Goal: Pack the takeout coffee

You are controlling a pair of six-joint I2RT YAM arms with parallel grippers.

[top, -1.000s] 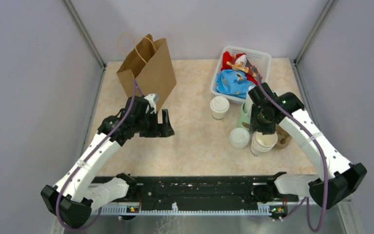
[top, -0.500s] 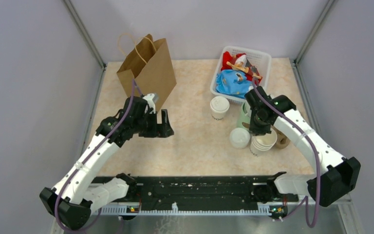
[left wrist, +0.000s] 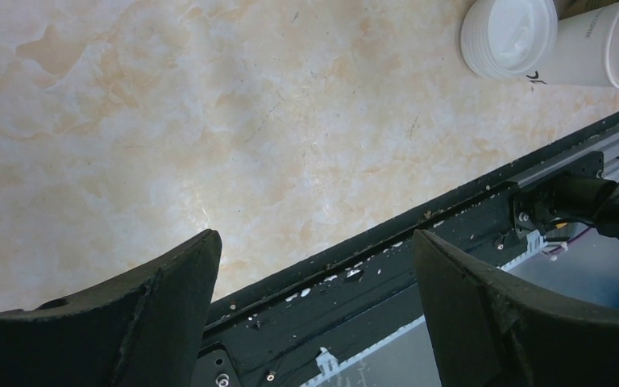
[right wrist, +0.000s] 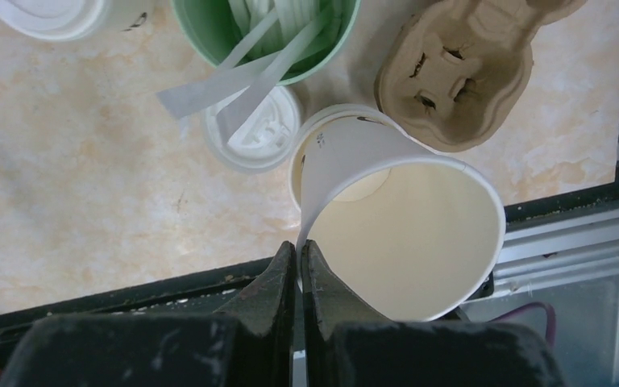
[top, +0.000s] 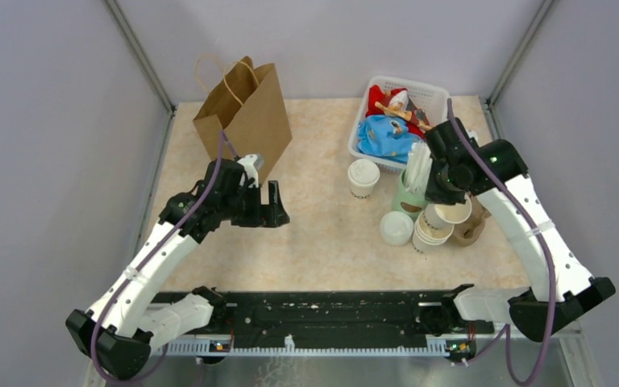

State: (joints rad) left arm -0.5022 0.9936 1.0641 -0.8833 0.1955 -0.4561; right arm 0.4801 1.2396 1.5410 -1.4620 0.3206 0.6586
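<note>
Takeout coffee cup (right wrist: 403, 234) is now held off the stack (top: 421, 236). A second ago the right gripper (right wrist: 298, 251) was pressed down onto that stack, and since then it has been raised and swung back and to the right. Its jaws are nipped almost together on one wall of the cup, just under the rim. The cup is lidless, empty and tilted, and hangs just above and behind the stack's top — whether fully clear of it cannot be told.

Separation is thus judged nearly done; a lid and the bagging remain.

Just left of the stack the loose lids (top: 396, 228) are piled. Behind it the green tub (top: 404, 197) of stir sticks is stood, and at its right the cardboard carrier (top: 474, 230) lies. A lidded cup (top: 363, 178) is set behind and left of the stack, with the paper bag (top: 246, 117) well to its left.

The left gripper (left wrist: 314, 242), unmoved over that second, is held wide open over bare table (left wrist: 209, 121), well left of the stack.
</note>
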